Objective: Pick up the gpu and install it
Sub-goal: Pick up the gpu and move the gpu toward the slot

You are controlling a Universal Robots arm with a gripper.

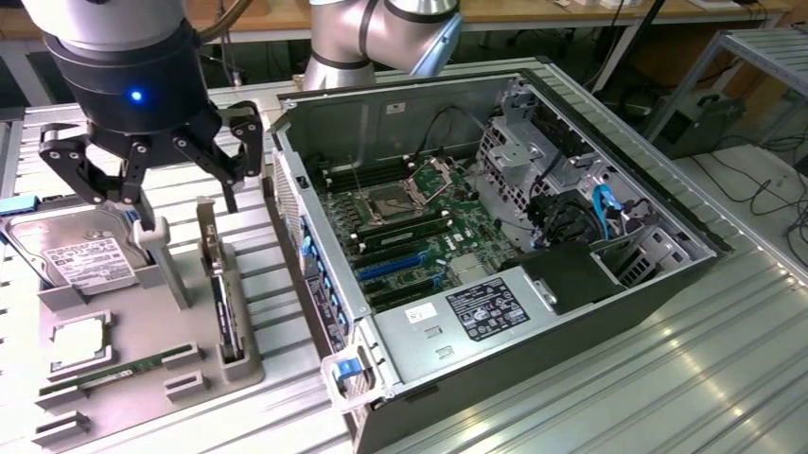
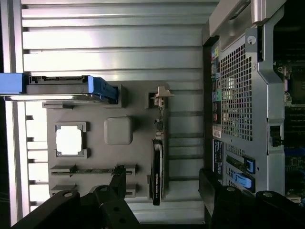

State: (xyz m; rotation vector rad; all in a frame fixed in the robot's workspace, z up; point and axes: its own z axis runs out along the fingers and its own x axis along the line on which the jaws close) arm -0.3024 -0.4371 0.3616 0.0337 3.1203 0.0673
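Pincer (image 1: 158,180) is hovering wide open above gpu (image 2: 157,167), which is standing on edge in the gray tray (image 1: 132,326). Judging it light, stiff, fragile: best gripping across the top edge, avoiding chips.

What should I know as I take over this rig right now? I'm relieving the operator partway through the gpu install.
Gripper: open, empty, hovering over the gray holder tray, roughly in line with the gpu and not touching it.
gpu: stands on edge in its tray slot, beside the open computer case.
Done: nothing of the task itself.
Left: the gpu is not yet picked up and not yet installed in the case.
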